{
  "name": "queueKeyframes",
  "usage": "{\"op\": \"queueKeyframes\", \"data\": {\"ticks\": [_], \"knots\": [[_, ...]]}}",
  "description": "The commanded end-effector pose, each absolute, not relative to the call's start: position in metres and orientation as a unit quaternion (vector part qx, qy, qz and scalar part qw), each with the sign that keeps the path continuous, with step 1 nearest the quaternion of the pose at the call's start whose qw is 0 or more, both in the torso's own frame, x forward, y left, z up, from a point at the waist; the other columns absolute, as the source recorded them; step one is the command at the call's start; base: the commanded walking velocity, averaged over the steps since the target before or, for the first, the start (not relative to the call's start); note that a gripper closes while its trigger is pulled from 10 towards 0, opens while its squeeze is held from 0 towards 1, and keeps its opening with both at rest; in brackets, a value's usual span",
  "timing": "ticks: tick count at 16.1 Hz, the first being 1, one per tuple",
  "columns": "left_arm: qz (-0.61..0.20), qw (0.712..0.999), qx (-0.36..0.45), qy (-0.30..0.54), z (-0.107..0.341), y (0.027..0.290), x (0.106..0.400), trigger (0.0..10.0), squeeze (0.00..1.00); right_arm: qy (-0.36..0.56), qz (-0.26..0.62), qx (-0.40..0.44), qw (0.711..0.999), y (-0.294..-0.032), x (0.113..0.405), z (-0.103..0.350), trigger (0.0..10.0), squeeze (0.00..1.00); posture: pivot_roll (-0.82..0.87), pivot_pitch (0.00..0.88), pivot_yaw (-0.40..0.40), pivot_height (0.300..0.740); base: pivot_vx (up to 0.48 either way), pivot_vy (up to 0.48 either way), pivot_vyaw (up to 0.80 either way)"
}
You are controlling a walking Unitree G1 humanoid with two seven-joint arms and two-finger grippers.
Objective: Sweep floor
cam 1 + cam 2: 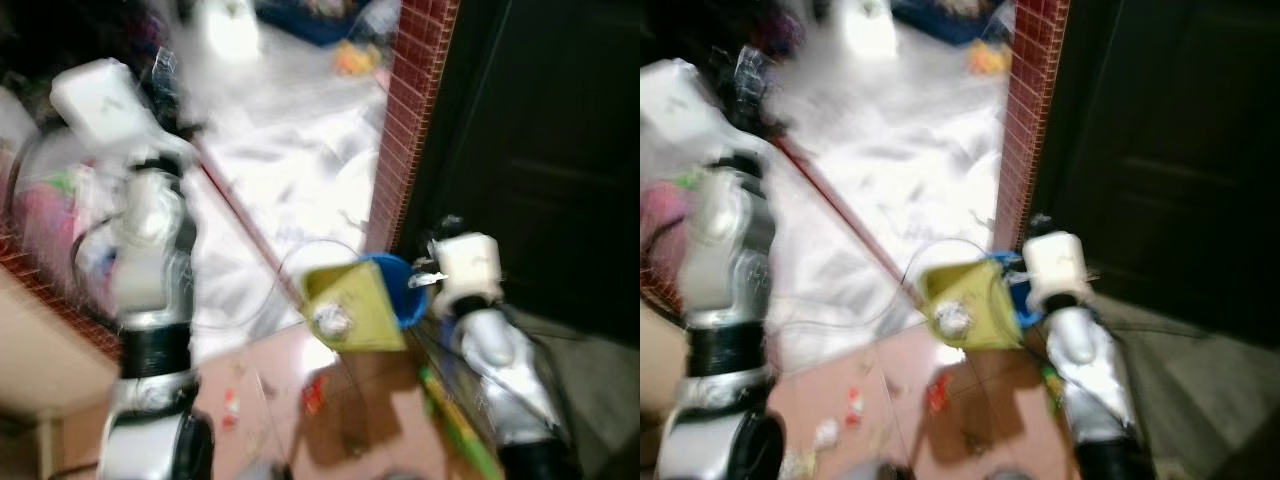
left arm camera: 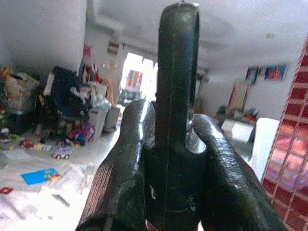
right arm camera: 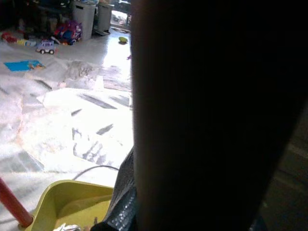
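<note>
While both head views are blurred, we can make out a long red handle running slantwise from our raised left arm down across the pale floor to its yellow dustpan. In the left wrist view our left gripper is clamped on the dark end of that handle, one finger pressing each side of it. The dustpan hangs in the air beside a red brick pillar, with a crumpled white scrap lying in it and a blue part just behind. Our right gripper is higher up than that blue part at the dustpan's edge; we cannot tell whether its fingers are apart or together, since the right wrist view is mostly blocked by something dark. Small bits of red and white litter lie on the reddish floor near our feet. Toys and clutter stand far across the room.
</note>
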State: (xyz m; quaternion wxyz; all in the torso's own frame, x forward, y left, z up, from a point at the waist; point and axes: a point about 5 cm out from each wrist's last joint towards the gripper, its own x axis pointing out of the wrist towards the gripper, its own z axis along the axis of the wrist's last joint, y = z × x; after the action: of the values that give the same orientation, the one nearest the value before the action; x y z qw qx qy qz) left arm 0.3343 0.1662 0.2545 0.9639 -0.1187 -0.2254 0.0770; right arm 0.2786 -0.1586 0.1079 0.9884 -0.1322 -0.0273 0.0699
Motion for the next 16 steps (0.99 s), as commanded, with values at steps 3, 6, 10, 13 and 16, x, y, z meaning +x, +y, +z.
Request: {"op": "queueKeyframes", "data": {"ticks": [3,6,10,13,16], "knots": [[0.065,0.950,-0.113,-0.285,0.282,0.153,0.333,10.0,0.00,-0.044,0.063,-0.139,0.987,-0.163,0.279,0.117,10.0,0.00,-0.09,0.000,0.076,0.740,0.480,0.000,0.00],[0.064,0.948,-0.099,-0.294,0.284,0.148,0.333,10.0,0.00,-0.044,0.064,-0.140,0.987,-0.163,0.279,0.117,10.0,0.00,-0.09,0.000,0.076,0.740,0.480,0.000,0.00],[0.067,0.942,-0.060,-0.323,0.287,0.140,0.331,10.0,0.00,-0.044,0.068,-0.140,0.987,-0.161,0.279,0.116,10.0,0.00,-0.09,0.000,0.073,0.740,0.240,0.000,0.00],[0.047,0.938,-0.022,-0.343,0.285,0.122,0.327,10.0,0.00,-0.045,0.068,-0.140,0.987,-0.161,0.280,0.117,10.0,0.00,-0.09,0.000,0.072,0.740,0.000,0.000,0.00],[0.012,0.935,-0.027,-0.353,0.281,0.097,0.323,10.0,0.00,-0.046,0.069,-0.140,0.987,-0.159,0.280,0.117,10.0,0.00,-0.10,0.000,0.075,0.740,0.000,0.000,0.00]]}}
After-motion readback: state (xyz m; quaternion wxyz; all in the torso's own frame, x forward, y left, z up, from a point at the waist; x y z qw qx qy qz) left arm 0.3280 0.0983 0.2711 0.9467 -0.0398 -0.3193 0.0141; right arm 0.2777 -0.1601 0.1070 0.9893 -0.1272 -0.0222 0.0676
